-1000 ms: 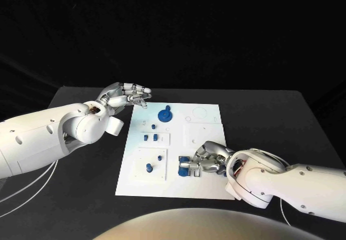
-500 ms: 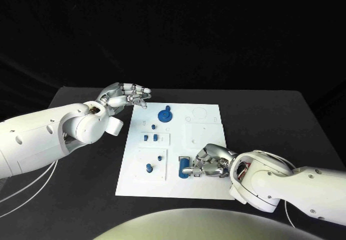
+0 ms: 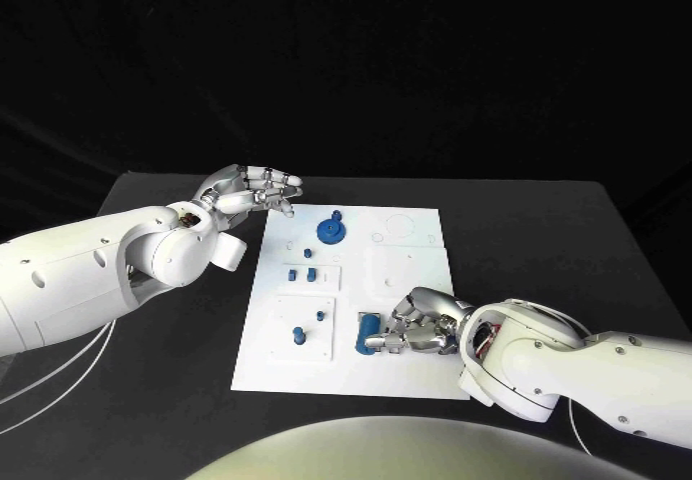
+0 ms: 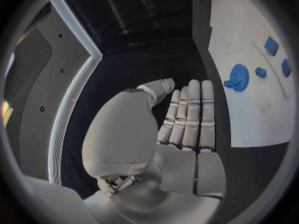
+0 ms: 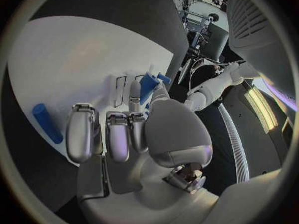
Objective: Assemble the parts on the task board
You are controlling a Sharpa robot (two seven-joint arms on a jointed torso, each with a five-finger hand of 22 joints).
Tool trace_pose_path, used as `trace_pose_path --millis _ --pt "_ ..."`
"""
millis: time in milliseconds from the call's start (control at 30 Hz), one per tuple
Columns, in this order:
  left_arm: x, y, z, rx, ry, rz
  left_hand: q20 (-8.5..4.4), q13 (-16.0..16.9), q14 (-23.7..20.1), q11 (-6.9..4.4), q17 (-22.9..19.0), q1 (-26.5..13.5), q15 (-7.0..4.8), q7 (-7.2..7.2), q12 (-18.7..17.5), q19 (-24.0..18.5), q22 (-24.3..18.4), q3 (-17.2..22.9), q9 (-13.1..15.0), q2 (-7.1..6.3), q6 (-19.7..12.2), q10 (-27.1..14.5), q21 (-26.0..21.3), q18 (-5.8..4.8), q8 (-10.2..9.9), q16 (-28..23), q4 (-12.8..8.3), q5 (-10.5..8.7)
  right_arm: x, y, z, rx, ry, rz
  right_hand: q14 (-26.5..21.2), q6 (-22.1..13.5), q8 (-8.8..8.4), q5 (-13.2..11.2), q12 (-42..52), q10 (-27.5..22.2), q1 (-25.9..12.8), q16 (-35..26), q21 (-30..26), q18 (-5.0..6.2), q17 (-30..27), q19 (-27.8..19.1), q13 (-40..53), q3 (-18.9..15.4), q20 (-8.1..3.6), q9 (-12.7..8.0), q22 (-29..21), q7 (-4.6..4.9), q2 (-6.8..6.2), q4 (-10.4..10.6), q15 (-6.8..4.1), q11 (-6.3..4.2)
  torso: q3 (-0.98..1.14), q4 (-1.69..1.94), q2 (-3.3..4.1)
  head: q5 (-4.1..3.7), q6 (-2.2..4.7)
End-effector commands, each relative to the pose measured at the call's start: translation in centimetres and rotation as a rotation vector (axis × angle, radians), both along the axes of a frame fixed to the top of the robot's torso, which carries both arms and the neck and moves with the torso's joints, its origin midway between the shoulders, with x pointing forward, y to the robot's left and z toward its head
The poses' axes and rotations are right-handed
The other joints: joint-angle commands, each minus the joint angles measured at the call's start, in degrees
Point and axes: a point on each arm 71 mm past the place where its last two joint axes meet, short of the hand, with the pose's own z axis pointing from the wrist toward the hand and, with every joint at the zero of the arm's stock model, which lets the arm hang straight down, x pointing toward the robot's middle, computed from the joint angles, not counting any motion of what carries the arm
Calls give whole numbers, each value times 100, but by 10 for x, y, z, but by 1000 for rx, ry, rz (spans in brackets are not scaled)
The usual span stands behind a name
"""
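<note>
right hand (image 3: 414,325) fingers (image 5: 82,129) curl over the task board (image 3: 411,262), a blue part (image 3: 369,325) held between thumb and finger.

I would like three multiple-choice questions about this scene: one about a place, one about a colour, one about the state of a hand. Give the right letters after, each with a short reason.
1. Where is the blue gear on the task board?
A. At the far end, near the left hand
B. At the near end, under the right hand
C. Off the board, on the black table

2. What colour is the task board?
A. Black
B. White
C. Blue

3. How is the left hand?
A. It holds the gear
B. It presses on the board
C. It holds nothing, off the board's far left corner

Answers:
1. A: the blue gear lies at the far end, close to the left hand.
2. B: the task board is white on the black table.
3. C: the left wrist view shows its fingers straight with nothing in them.
</note>
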Motion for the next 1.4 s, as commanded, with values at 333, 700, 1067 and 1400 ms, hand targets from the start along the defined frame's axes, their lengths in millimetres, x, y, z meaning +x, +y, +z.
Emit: trace_pose_path --millis 333,700,1067,1400 --pt "0 -1 1 -5 -2 -14 4 6 -30 -1 -5 -47 22 94 39 16 -8 -30 -8 10 -27 -33 -15 65 -15 -18 15 15 4 -5 1 -16 -48 -7 538 -22 42 15 18 585 118 37 38 -63 1248 219 1456 -29 -25 1 1189 -30 157 -21 -46 -30 4 -2 -1 -2 18" --pt "0 0 0 -4 -1 -13 5 6 -31 0 -6 -55 24 94 40 18 -11 -31 -8 15 -28 -35 -22 65 -15 -18 22 15 10 -12 5 -24 -92 -24 540 -23 43 15 20 586 148 40 48 -65 1257 222 1458 -31 -27 -1 1192 -32 205 -22 -48 -32 4 -3 2 -2 23" --pt "0 0 0 -4 -1 -12 5 6 -31 0 -6 -55 24 94 40 18 -11 -31 -8 15 -28 -35 -22 65 -15 -18 22 15 7 -7 15 0 -110 10 540 -25 44 7 24 588 167 41 64 -68 1260 227 1461 -59 -28 -2 1196 -32 190 -27 -49 -32 -1 0 -4 -3 18" --pt "0 0 0 -4 0 -13 5 6 -31 0 -6 -55 24 94 40 18 -11 -31 -8 15 -28 -35 -22 65 -15 -18 22 15 0 1 16 14 -76 48 540 -26 46 4 26 589 209 41 64 -68 1260 226 1463 -111 -29 -4 1195 -33 149 -38 -50 -32 -8 5 -5 -2 16"
